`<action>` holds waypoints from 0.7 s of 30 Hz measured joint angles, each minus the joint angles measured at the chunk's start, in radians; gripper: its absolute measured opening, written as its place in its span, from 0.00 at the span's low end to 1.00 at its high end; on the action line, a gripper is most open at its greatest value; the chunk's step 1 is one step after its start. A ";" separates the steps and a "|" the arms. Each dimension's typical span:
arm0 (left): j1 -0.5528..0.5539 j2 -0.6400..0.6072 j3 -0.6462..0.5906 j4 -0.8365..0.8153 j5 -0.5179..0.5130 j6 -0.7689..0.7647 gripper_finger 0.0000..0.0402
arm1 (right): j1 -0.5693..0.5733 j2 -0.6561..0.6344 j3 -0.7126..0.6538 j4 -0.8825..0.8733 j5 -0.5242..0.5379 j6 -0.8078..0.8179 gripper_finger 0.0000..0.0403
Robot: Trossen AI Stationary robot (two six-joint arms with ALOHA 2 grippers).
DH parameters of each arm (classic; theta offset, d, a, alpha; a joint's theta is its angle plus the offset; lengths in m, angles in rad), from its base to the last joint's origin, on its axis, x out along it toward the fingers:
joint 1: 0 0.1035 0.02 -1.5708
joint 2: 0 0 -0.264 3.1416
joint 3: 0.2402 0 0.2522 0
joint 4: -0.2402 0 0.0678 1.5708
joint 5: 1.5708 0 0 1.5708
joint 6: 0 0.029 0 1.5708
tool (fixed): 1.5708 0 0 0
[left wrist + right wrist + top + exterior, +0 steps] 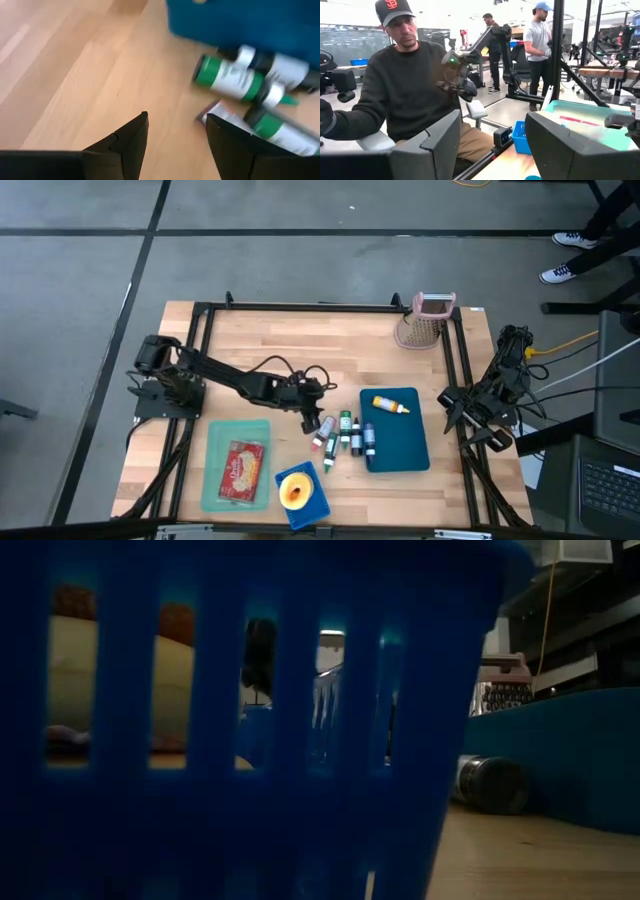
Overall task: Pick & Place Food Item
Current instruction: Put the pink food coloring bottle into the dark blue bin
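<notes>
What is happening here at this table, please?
The left hand is open and empty, reaching over the wooden table toward a cluster of small bottles beside the dark blue tray. The right hand waits open at the table's right edge. A yellow bottle lies on that tray, and a red food packet lies on the green tray.

Low view: blue basket [250, 740] wall fills most of frame, hiding table beyond; only slivers show through slots. Dark bottle [490, 783] right of basket, label unreadable. Pink basket beyond blue basket partly hidden behind teal tray [570, 755]. Left wrist view: green-capped bottles [235, 80] blurred, labels unreadable, one cut by frame edge. High view: packet [243, 470] print left of basket too small to read.
</notes>
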 joint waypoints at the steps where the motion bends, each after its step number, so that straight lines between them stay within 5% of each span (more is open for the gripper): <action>1: -0.004 0.000 0.010 0.007 -0.001 -0.014 0.48 | 0.000 0.000 0.000 0.002 0.000 0.000 0.54; 21: -0.065 0.218 0.135 -0.005 0.029 -0.406 0.48 | 0.000 0.000 0.000 0.005 -0.086 0.084 0.54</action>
